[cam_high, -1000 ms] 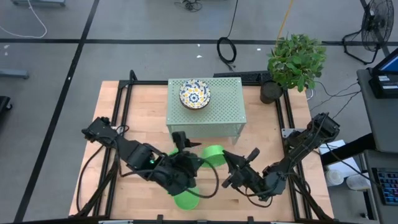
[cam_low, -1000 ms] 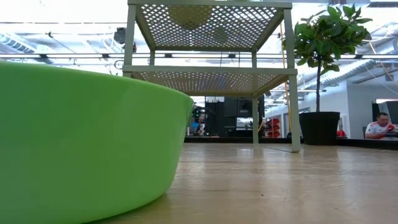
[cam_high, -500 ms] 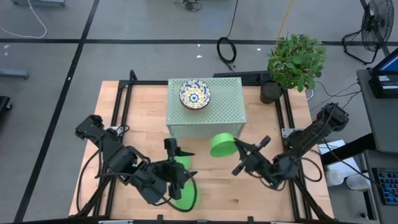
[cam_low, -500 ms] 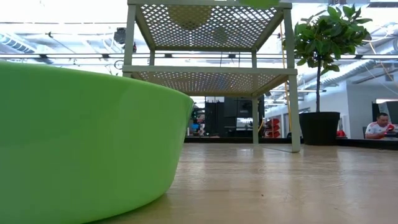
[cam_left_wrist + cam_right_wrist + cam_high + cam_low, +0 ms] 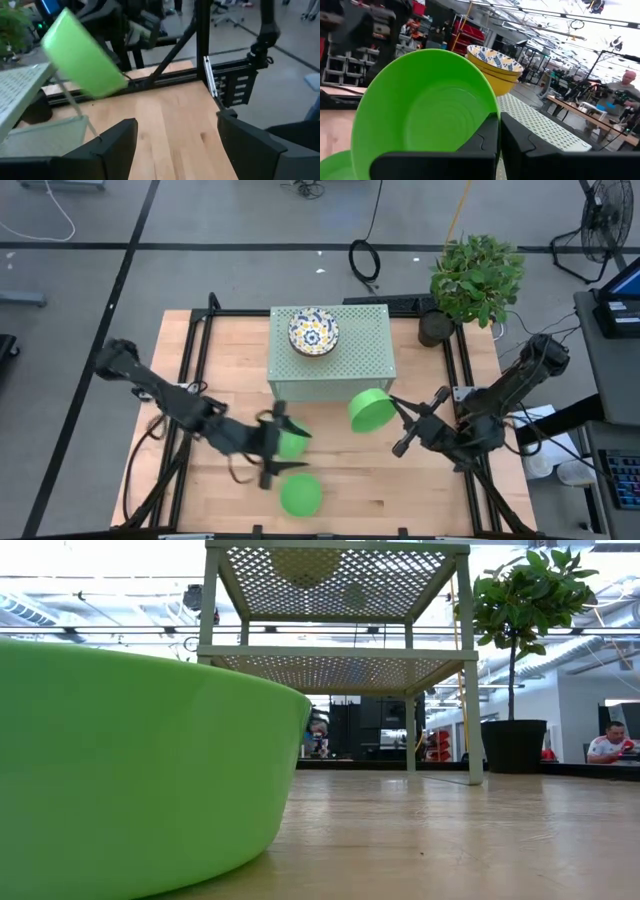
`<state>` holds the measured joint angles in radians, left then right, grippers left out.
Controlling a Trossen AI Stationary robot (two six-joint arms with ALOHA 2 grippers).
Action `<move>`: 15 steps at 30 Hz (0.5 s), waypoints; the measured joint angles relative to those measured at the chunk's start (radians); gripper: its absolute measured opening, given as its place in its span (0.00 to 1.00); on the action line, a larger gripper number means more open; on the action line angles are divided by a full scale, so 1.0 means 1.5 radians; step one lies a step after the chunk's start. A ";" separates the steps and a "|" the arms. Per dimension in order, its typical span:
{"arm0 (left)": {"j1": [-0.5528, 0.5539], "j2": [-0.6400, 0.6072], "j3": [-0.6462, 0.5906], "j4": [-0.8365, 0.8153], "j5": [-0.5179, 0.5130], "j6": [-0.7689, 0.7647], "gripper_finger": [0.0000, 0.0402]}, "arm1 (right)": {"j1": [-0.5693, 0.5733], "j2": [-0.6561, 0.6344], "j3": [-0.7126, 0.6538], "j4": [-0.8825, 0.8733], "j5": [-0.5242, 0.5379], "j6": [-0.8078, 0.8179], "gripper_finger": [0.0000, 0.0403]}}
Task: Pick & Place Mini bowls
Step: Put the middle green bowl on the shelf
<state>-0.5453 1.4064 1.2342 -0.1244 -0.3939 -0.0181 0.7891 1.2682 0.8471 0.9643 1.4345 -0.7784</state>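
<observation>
Right arm holds a green bowl up beside the stand; left arm hangs empty over the counter.

From above, the right gripper [image 5: 398,425] has its jaws pinched on the rim of a green bowl [image 5: 370,409], tilted on edge at the front right corner of the pale green stand [image 5: 360,360]. A patterned bowl [image 5: 313,331] sits on the stand's top. The left gripper [image 5: 273,444], jaws wide and holding nothing, hovers over a second green bowl [image 5: 291,444]; a third green bowl [image 5: 300,495] lies near the front edge of the counter [image 5: 200,380]. At counter level, that third bowl fills the near left and the stand rises behind, a potted plant [image 5: 515,660] to its right. The left wrist camera shows the held bowl tilted beyond spread jaws. The right wrist camera shows jaws clamped on the green rim, the patterned bowl beyond.
</observation>
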 joint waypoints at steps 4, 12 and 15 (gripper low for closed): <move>-0.012 -0.122 -0.142 0.083 -0.003 0.001 0.68 | 0.011 -0.012 0.000 -0.003 0.002 -0.005 0.00; -0.026 -0.377 -0.387 0.188 -0.006 -0.002 0.68 | 0.012 -0.015 0.000 -0.007 0.002 0.003 0.00; -0.018 -0.473 -0.470 0.222 -0.011 -0.002 0.68 | 0.012 -0.015 0.000 -0.008 0.002 0.005 0.00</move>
<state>-0.5718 0.6975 0.5291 0.2078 -0.4111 -0.0209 0.8074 1.2457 0.8471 0.9527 1.4376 -0.7715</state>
